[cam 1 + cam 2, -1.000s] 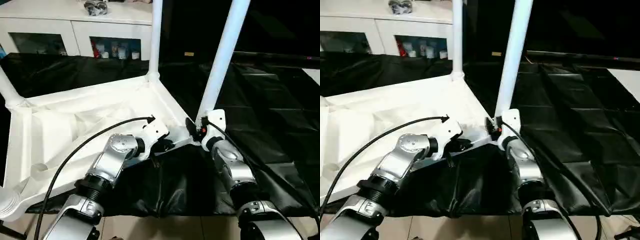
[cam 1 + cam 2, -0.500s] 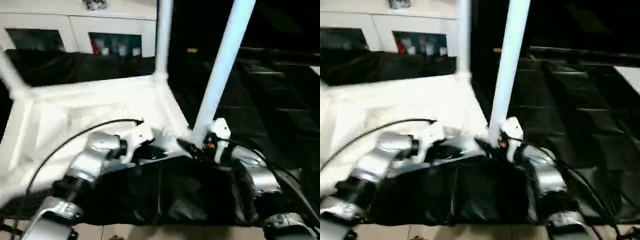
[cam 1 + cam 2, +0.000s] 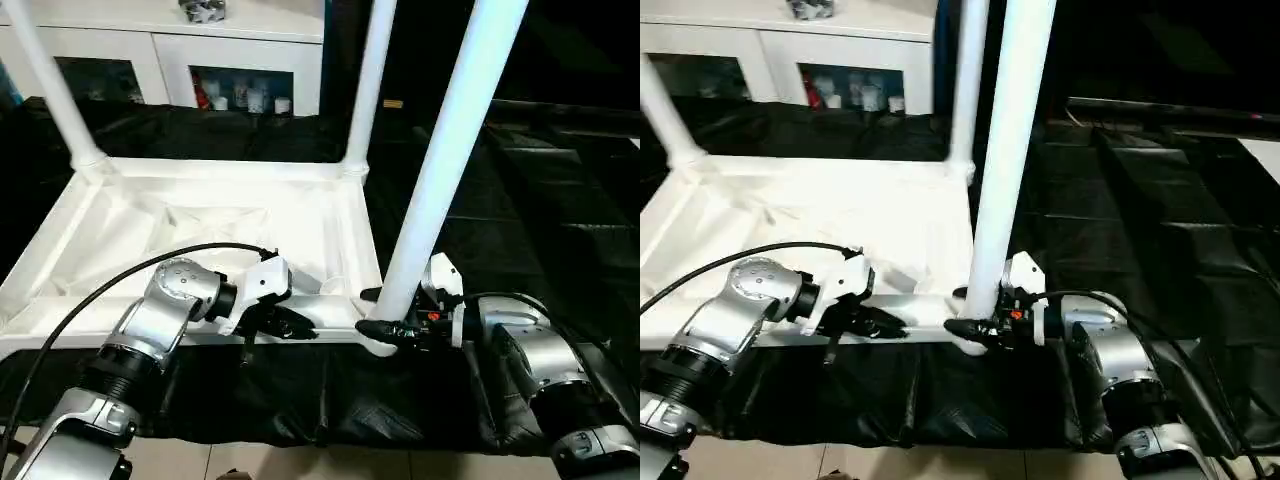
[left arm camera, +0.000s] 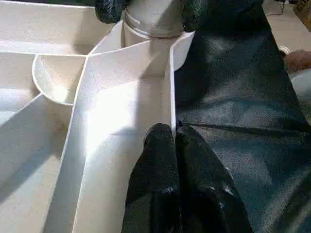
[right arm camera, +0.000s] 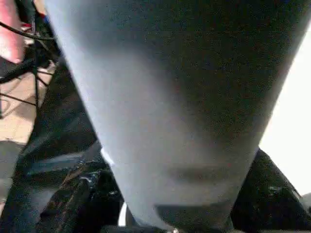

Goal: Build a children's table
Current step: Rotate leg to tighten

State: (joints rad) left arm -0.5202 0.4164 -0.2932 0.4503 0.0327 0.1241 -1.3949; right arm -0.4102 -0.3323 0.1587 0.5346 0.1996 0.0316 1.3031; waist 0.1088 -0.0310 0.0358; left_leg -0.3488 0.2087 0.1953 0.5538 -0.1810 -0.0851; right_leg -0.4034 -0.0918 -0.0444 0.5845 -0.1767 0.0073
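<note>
The children's table lies upside down on black cloth, its white ribbed tabletop [image 3: 220,168] facing up. Three white legs stand in its corner sockets: far left [image 3: 50,85], far right [image 3: 372,80] and near right [image 3: 450,150]. My left gripper [image 3: 303,329] is shut on the thin near rim, which runs in between its fingertips [image 4: 160,138] in the left wrist view. My right gripper [image 3: 372,312] sits at the base of the near right leg [image 5: 165,121], just above the socket. One black finger [image 5: 73,204] lies on each side of the leg, closed on it.
A white cabinet [image 3: 160,45] with glass-fronted compartments stands behind the table. Black sheeting [image 3: 540,200] covers the ground to the right and under the table. A strip of tan floor [image 3: 300,465] shows at the near edge.
The tabletop has swung round: its near rim now runs straight across in front of me, and the far left leg now shows more fully. Both grippers stayed at the rim and leg base. The view also shifted.
</note>
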